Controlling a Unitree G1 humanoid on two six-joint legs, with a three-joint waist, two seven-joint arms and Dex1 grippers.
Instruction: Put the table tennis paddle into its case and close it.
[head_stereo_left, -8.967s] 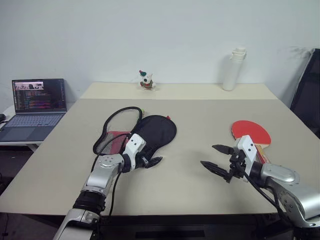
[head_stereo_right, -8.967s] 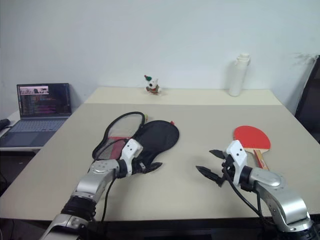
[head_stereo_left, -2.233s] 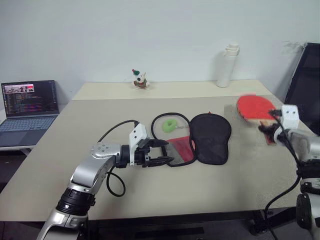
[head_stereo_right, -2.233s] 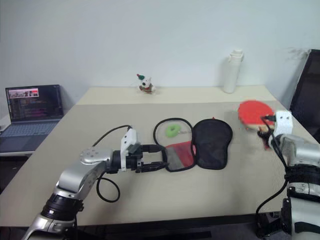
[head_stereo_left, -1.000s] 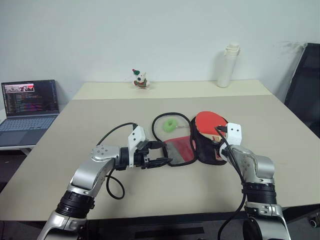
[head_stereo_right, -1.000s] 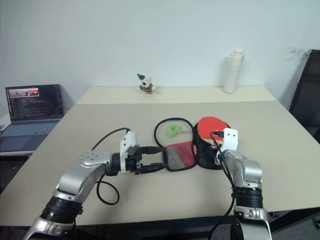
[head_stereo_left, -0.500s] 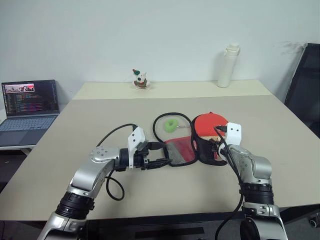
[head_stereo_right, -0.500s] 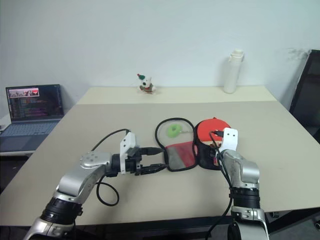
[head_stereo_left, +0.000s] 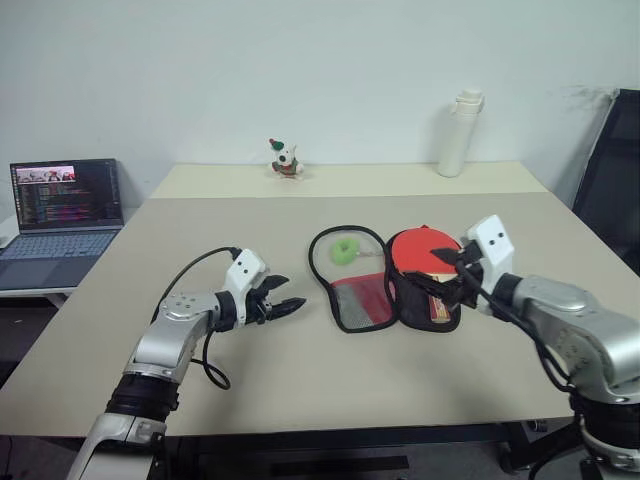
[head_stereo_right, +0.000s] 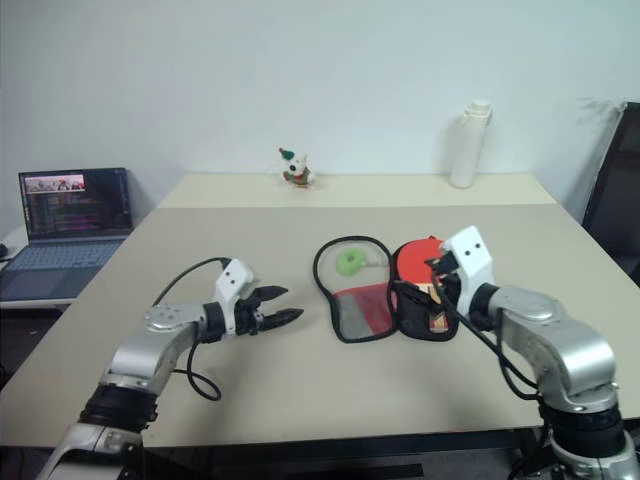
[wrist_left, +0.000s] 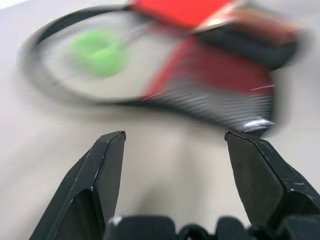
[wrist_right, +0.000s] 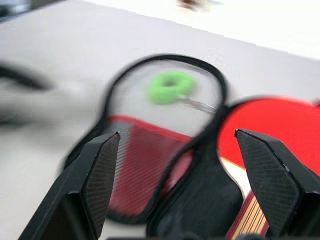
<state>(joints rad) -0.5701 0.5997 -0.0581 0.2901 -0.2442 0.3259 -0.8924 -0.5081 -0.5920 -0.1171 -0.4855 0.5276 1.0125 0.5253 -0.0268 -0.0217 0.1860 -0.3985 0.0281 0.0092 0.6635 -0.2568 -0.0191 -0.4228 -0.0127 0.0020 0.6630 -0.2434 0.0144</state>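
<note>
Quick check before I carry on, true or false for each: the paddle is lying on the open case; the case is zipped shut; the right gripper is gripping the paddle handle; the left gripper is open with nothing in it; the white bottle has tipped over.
1. The paddle lies on the open case. True.
2. The case is zipped shut. False: it lies spread open.
3. The right gripper grips the paddle handle. False: its fingers are open, holding nothing.
4. The left gripper is open with nothing in it. True.
5. The white bottle has tipped over. False: it stands upright at the far edge of the table.
</note>
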